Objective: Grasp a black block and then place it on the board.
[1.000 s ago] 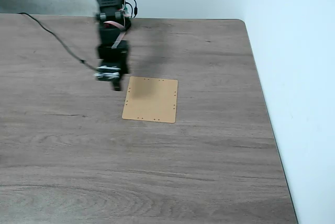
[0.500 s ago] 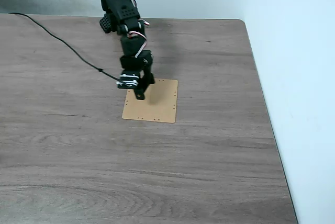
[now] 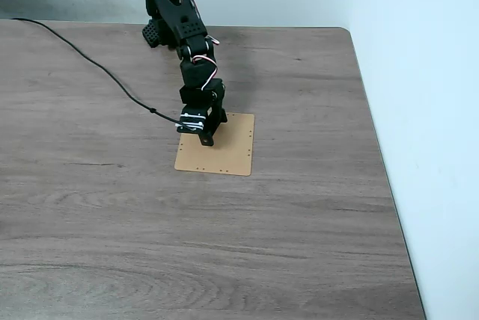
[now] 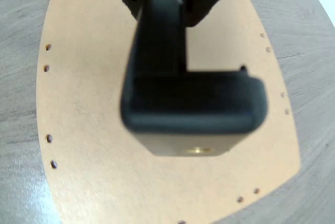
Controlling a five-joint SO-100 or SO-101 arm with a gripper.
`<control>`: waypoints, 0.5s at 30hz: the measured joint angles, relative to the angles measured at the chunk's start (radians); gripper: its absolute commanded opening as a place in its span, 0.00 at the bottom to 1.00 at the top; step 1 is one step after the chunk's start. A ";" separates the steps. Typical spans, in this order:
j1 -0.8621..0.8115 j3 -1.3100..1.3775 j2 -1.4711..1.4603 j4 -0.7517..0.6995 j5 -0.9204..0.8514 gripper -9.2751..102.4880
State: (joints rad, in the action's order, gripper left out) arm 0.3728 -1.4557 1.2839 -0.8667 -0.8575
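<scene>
In the wrist view the black block (image 4: 193, 103) lies crosswise, blurred and close to the lens, and my gripper (image 4: 165, 51) is shut on it from the top of the frame. Below it lies the tan board (image 4: 89, 130), with tiny holes along its edges and the block's dark shadow just beneath. In the fixed view my gripper (image 3: 205, 137) points down over the upper-left part of the board (image 3: 228, 152). The block there merges with the black fingers. Whether the block touches the board I cannot tell.
The wood-grain table (image 3: 284, 245) spreads around the board. A black cable (image 3: 97, 66) runs from the arm across the table's left side. The table's right edge (image 3: 382, 163) meets a white wall.
The arm has swung from left of the board to over its upper-left part and dropped lower, with the gripper now close above the board.
</scene>
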 measured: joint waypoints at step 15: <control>-0.015 -0.008 -0.025 0.061 0.000 0.30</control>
State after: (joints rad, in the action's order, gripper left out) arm 0.3574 -1.4634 1.2594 -0.8053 -0.8575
